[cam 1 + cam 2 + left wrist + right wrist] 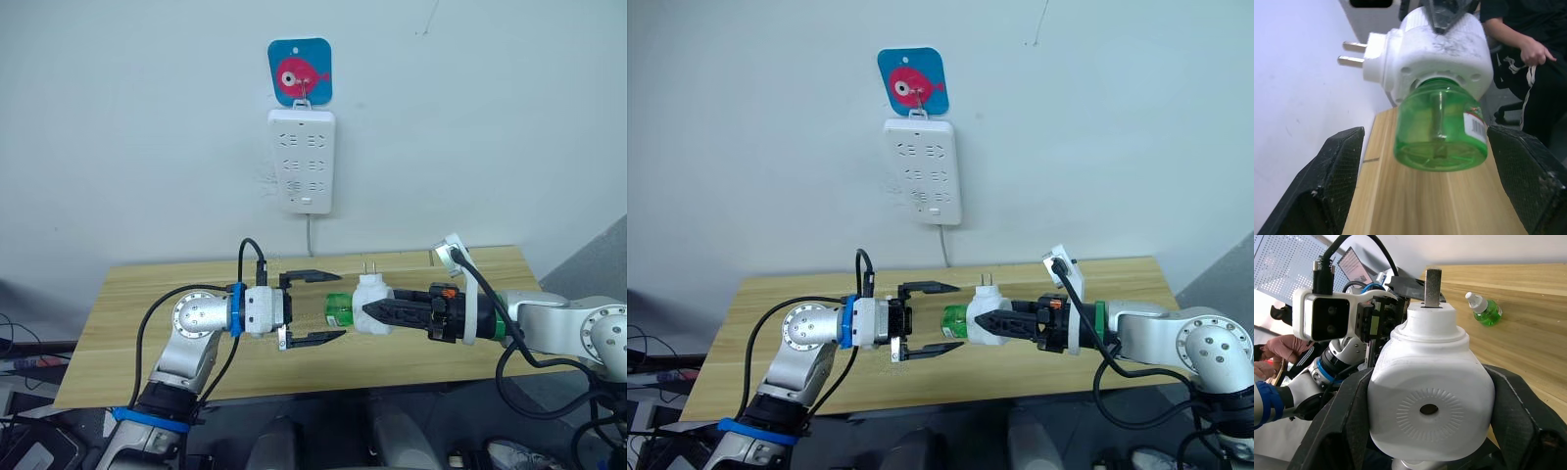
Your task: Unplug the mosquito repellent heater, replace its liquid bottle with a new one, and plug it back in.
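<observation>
Heater: the mosquito repellent heater [371, 305] is held in mid-air above the wooden table [147, 294], its two metal prongs pointing up toward the wall.
Right gripper: the right gripper [377, 313] is clamped on the white body of the heater, one black finger on each side; the right wrist view shows the round vent facing the camera between the two fingers.
Bottle in heater: its liquid bottle [338, 309], translucent green, is seated in the heater's underside and sticks out sideways toward the left gripper. A thin wick runs up its centre in the left wrist view.
Left gripper: the left gripper [338, 305] is spread wide, its fingers [1339, 171] standing on either side of the green bottle without touching it.
Spare bottle: the new one [1484, 310], green with a white cap, stands upright on the table, apart from both grippers.
Power strip: a white power strip [302, 162] hangs on the wall under a blue hook plate with a pink fish [300, 70].
Person: a seated person in dark clothing [1528, 54] is beyond the table end.
</observation>
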### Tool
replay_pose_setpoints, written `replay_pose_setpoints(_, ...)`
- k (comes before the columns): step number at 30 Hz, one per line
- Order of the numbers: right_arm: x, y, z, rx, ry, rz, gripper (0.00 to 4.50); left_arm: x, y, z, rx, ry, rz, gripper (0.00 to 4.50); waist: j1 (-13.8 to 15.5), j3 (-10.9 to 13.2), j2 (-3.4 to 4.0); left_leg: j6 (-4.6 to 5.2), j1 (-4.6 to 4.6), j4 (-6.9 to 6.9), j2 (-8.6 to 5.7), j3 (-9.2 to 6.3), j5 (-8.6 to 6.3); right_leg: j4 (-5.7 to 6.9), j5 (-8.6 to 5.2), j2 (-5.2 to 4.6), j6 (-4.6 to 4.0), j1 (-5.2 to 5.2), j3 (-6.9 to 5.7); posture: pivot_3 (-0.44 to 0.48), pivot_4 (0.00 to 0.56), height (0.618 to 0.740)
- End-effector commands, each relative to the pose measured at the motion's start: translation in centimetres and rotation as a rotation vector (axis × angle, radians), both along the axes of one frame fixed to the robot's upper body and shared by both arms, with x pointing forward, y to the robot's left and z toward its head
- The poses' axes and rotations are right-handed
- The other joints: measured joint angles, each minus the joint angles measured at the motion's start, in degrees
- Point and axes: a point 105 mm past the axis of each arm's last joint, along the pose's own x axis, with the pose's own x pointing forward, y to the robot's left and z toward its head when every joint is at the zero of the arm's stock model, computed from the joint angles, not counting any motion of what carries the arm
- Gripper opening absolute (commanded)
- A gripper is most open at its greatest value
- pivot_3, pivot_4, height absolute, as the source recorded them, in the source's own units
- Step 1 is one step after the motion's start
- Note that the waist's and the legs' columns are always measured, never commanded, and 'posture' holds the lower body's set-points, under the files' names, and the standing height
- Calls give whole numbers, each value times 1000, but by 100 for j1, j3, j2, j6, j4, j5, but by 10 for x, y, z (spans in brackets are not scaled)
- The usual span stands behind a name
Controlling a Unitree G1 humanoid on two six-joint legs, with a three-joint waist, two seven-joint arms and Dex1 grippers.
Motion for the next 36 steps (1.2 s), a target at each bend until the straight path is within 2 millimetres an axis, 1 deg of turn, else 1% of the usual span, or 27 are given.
replay_pose_setpoints(1, -2, 2, 14, 40, -37, 17, 2968, -1, -9, 11, -23, -47, -40, 4048, -4, -3, 0, 0, 0, 0, 0, 0, 0, 0, 0, 0, 0, 1, -1, -165, 131, 733)
replay_pose_setpoints(3, -2, 2, 14, 39, -37, 16, 2968, -4, -9, 11, -15, -39, -61, 3657, -10, -8, 2, 0, 0, 1, 0, 1, 0, 0, 1, 1, 1, 1, -2, -167, 131, 733)
replay_pose_setpoints(5, -2, 2, 14, 39, -39, 15, 2968, -6, -8, 9, -2, -26, -71, 3051, -22, -9, 1, 0, 0, 0, 0, 1, 0, 0, 1, 2, 1, 0, -3, -167, 131, 733)
replay_pose_setpoints(8, -2, 3, 13, 40, -40, 15, 2968, -7, -7, 9, 14, -10, -81, 2263, -54, -9, 1, 0, 1, 0, 1, -1, 0, 1, 1, 3, 1, 0, -4, -166, 129, 733)
replay_pose_setpoints(10, -2, 3, 13, 37, -44, 18, 2968, -8, -5, 9, 37, 37, -87, 2244, -76, -9, 1, 0, 1, 0, 2, -2, 0, 2, 1, 4, 1, 1, -4, -166, 129, 733)
replay_pose_setpoints(11, -3, 4, 13, 35, -48, 20, 2968, -7, -4, 9, 54, 100, -85, 2244, -86, -9, 1, 1, 1, 0, 2, -1, 0, 2, 1, 5, 1, 1, -3, -166, 129, 733)
replay_pose_setpoints(12, -3, 4, 13, 28, -54, 27, 2968, -5, -2, 7, 83, 208, -80, 2244, -93, -9, 1, 1, 1, 0, 2, -1, 0, 2, 1, 9, 2, 1, -3, -166, 129, 733)
replay_pose_setpoints(15, -9, 6, 12, -3, -84, 69, 2968, -4, 6, 9, 138, 644, -56, 2244, -100, -9, 1, 1, -1, 1, 0, -8, 0, 3, 0, 25, 3, 1, -6, -160, 127, 733)
replay_pose_setpoints(17, -15, 8, 10, -31, -104, 113, 2968, -11, 13, 14, 191, 924, -101, 2244, -106, -9, 1, 1, -2, 1, 1, -11, 0, 4, -6, 30, 13, 1, -17, -158, 127, 733)
replay_pose_setpoints(18, -17, 9, 9, -35, -108, 126, 2968, -15, 18, 17, 225, 1040, -139, 2244, -110, -9, 1, 1, -1, 2, 2, -10, 0, 5, -12, 33, 22, 0, -24, -158, 127, 733)
replay_pose_setpoints(19, -18, 9, 8, -37, -110, 133, 2968, -18, 21, 21, 244, 1113, -161, 2244, -116, -9, 2, 1, -1, 2, 2, -11, 0, 5, -17, 36, 30, 1, -27, -158, 127, 733)
replay_pose_setpoints(22, -18, 9, 8, -31, -116, 131, 2968, -13, 21, 20, 259, 1135, -150, 2244, -125, -11, 4, 1, 4, 0, 4, -9, 0, 3, -17, 41, 31, 1, -26, -162, 130, 733)
replay_pose_setpoints(24, -16, 9, 9, -18, -116, 116, 2968, -8, 19, 16, 259, 1067, -126, 2244, -116, -11, 4, 1, 3, 0, 4, -9, 0, 3, -17, 40, 30, 0, -24, -169, 132, 733)
replay_pose_setpoints(25, -15, 9, 10, -12, -113, 106, 2968, -8, 18, 14, 261, 1053, -130, 2244, -109, -11, 4, 1, 3, 0, 5, -9, 0, 3, -4, 39, 8, -1, -24, -172, 134, 733)
replay_pose_setpoints(28, -12, 8, 11, 6, -101, 78, 2968, -2, 16, 9, 245, 972, -109, 2244, -104, -11, 4, 1, 4, 0, 4, -7, 0, 3, -2, 36, 3, -1, -20, -173, 135, 733)
replay_pose_setpoints(30, -10, 7, 12, 17, -92, 58, 2968, 1, 15, 5, 247, 884, -95, 2976, -103, -11, 4, 1, 4, 0, 4, -5, 0, 3, -1, 35, 3, -1, -17, -172, 136, 733)
replay_pose_setpoints(32, -7, 6, 13, 29, -80, 38, 2968, 2, 16, 2, 251, 781, -90, 3611, -111, -11, 4, 1, 7, 0, 3, 2, 0, 4, -1, 34, 3, -1, -9, -171, 137, 733)
replay_pose_setpoints(33, -6, 5, 13, 34, -75, 29, 2968, 1, 17, 0, 255, 735, -88, 3892, -111, -11, 4, 1, 7, 0, 4, 7, 0, 4, -1, 34, 2, -3, -4, -171, 136, 733)
replay_pose_setpoints(34, -5, 5, 13, 38, -71, 23, 2968, 0, 19, -2, 259, 707, -91, 4276, -108, -11, 4, 1, 7, -1, 4, 7, 0, 4, -1, 33, 2, -3, -1, -170, 137, 733)
replay_pose_setpoints(35, -5, 4, 13, 41, -67, 16, 2968, -2, 21, -4, 263, 693, -93, 4500, -102, -11, 4, 1, 5, 0, 4, 5, 0, 3, -1, 32, 2, -3, 1, -170, 137, 733)
replay_pose_setpoints(36, -3, 3, 14, 43, -63, 9, 2968, -2, 25, -8, 271, 648, -79, 4500, -98, -11, 4, 1, 4, -1, 4, 2, 0, 2, -1, 29, 1, -3, 3, -170, 137, 733)
